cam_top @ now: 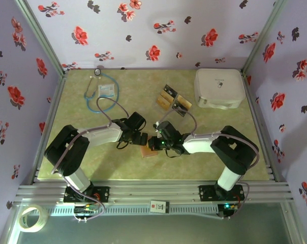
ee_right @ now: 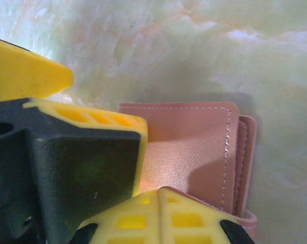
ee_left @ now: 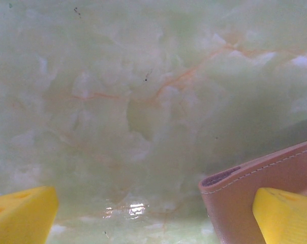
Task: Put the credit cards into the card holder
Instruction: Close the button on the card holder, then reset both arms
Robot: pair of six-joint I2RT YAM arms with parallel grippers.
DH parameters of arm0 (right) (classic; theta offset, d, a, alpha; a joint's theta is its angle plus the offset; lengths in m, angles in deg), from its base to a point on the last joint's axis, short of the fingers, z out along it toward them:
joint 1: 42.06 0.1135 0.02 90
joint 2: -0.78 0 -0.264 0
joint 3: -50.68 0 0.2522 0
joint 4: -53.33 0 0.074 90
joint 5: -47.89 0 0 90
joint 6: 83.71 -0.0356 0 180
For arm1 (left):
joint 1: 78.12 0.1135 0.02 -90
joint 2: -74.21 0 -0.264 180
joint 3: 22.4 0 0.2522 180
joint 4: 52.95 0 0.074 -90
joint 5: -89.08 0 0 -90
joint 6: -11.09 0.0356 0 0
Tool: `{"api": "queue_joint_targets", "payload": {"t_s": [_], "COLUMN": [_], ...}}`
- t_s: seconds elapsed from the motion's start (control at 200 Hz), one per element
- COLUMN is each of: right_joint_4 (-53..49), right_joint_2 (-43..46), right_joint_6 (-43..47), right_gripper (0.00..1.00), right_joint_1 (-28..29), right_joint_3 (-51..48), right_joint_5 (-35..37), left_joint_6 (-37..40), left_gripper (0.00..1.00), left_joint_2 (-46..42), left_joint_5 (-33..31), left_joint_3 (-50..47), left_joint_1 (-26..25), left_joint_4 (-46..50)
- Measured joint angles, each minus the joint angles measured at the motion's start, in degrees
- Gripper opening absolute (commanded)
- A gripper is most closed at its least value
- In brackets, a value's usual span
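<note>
Nothing is loaded yet, by the look of it. The left gripper (ee_left: 153, 218) hangs low over the table (ee_left: 143, 91) with its jaws spread wide and nothing between them, one finger just above a corner of the card holder (ee_left: 245, 190). The holder lies flat between the two arms, apparently folded, stitched leather side up. The right gripper (ee_right: 158, 203) is closed, its tips on the holder; whether they pinch any leather I cannot tell. The credit cards (cam_top: 173, 100) sit well apart, farther back on the table, so opening the holder and every insertion remain
</note>
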Motion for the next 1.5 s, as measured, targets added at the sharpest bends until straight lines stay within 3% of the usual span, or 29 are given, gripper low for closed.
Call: {"api": "queue_joint_targets", "payload": {"t_s": [0.34, 0.455, 0.525, 0.685, 0.85, 0.885, 1.025, 1.21, 1.345, 1.5], "right_joint_4": [0.20, -1.31, -4.02, -14.88, -24.39, -25.83, -30.38, -35.63, -39.34, -41.55], "right_joint_2": [-0.07, 0.22, 0.79, 4.70, 13.77, 16.81, 29.22, 44.15, 52.39, 57.24], "right_joint_6": [-0.04, -0.24, -0.39, 0.96, 3.08, 3.43, 3.89, 4.79, 4.98, 5.18], "right_gripper": [0.00, 0.17, 0.32, 0.59, 0.87, 0.99, 0.99, 0.99, 0.99, 0.99], "right_joint_1": [1.75, 1.81, 1.79, 2.08, 2.10, 1.62, -2.58, -9.20, -10.64, -11.93], "right_joint_3": [0.11, 0.72, 1.57, 4.20, 7.08, 7.43, 7.72, 5.53, 1.29, -3.96], "right_joint_5": [3.61, 3.76, 4.11, 4.48, 4.63, 4.76, 7.37, 13.88, 22.47, 35.91], "left_joint_6": [-0.02, 0.02, 0.17, 1.20, 2.89, 3.32, 5.51, 6.73, 6.45, 6.86], "left_gripper": [1.00, 1.00, 1.00, 1.00, 1.00, 1.00, 1.00, 1.00, 1.00, 1.00], "left_joint_2": [0.00, 0.00, -0.15, 0.28, 0.28, -0.09, -5.66, -20.04, -31.95, -41.70], "left_joint_5": [-0.02, 0.00, 0.00, -0.02, 0.20, 0.28, 1.27, 1.79, -0.15, -7.63], "left_joint_3": [-0.04, -0.04, -0.02, 1.51, 6.67, 8.33, 13.70, 13.49, 5.49, -7.41], "left_joint_1": [0.00, 0.00, 0.13, 0.33, 1.51, 1.97, 3.91, 5.11, 6.73, 8.24], "left_joint_4": [0.07, 0.07, 0.44, 2.12, 6.10, 6.73, 7.04, 2.60, -3.06, -5.75]}}
